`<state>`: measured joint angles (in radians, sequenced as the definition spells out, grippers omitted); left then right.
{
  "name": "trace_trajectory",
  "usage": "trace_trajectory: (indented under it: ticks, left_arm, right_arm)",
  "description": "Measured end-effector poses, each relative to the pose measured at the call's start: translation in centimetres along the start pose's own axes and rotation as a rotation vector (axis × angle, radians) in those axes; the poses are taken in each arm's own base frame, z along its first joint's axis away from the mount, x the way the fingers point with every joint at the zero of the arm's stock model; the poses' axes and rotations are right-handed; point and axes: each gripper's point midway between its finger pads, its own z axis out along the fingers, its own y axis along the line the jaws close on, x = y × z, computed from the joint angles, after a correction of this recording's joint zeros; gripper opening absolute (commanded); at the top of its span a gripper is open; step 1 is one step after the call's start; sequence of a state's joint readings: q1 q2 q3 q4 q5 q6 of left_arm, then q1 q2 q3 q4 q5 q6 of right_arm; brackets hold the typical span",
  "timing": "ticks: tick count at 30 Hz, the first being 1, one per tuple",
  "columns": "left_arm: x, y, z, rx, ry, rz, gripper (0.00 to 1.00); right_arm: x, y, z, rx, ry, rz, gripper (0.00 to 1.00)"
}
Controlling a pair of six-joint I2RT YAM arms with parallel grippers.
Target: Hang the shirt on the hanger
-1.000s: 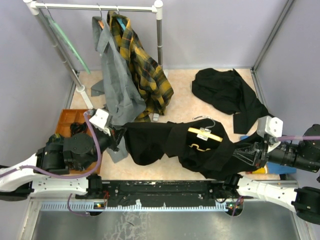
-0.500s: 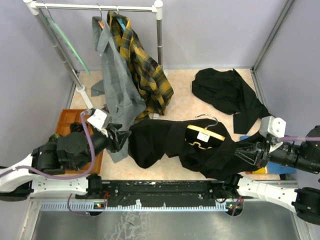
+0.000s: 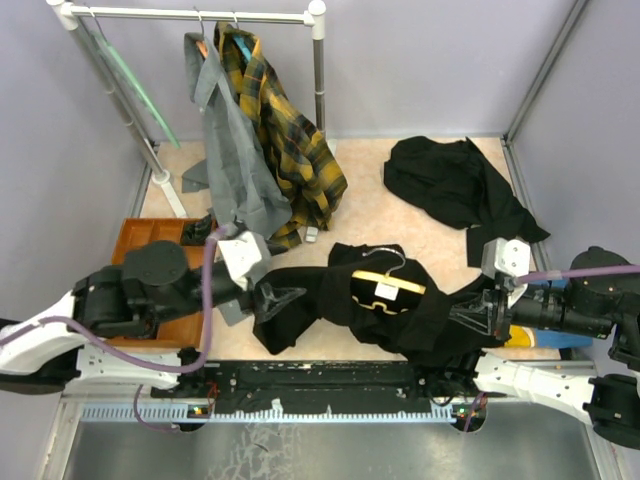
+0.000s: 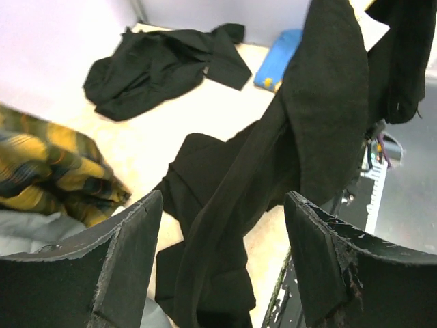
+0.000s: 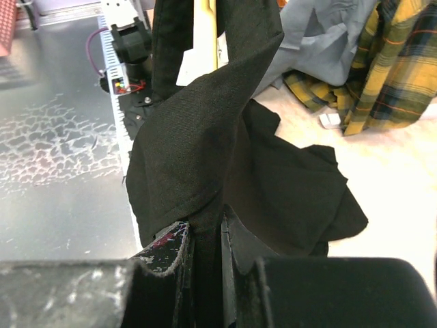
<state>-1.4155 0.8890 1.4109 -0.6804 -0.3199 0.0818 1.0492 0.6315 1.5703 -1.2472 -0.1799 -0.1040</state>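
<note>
Light falls bright and even from above, leaving only soft, short shadows on the pale table [image 3: 370, 215]. The black shirt [image 3: 400, 305] reads as a nearly flat dark mass, its folds hard to make out. The metal sheet [image 3: 300, 450] along the table's near edge shows dull, mottled glare. In the wrist views the left gripper [image 4: 224, 198] and right gripper [image 5: 205, 236] are blurred, too close for focus.

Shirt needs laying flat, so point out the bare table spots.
Bare tabletop lies between the plaid shirt and the loose black garment, with a smaller patch between that garment and the yellow hanger. Crowded: black shirt near centre, grey shirt and orange tray at left.
</note>
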Motion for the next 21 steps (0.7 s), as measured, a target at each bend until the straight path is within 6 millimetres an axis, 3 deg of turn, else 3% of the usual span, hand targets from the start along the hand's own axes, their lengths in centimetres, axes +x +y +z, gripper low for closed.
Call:
trace_trajectory:
  ticks: [7, 11, 16, 21]
  left_arm:
    - [1.1, -3.1, 3.2, 0.14, 0.082, 0.113, 0.79]
    - [0.2, -4.2, 3.7, 0.202, 0.08, 0.146, 0.76]
    - [-1.0, -5.8, 3.8, 0.299, 0.065, 0.16, 0.67]
    - [0.0, -7.2, 4.1, 0.373, 0.103, 0.166, 0.53]
  right_arm:
    - [-0.2, 1.3, 0.2, -0.079, -0.004, 0.001, 0.0]
    - [-0.2, 2.0, 0.4, -0.12, 0.002, 0.003, 0.0]
    - [-0.2, 2.6, 0.8, -0.161, 0.015, 0.003, 0.0]
    - [-0.2, 2.7, 1.0, -0.172, 0.022, 0.003, 0.0]
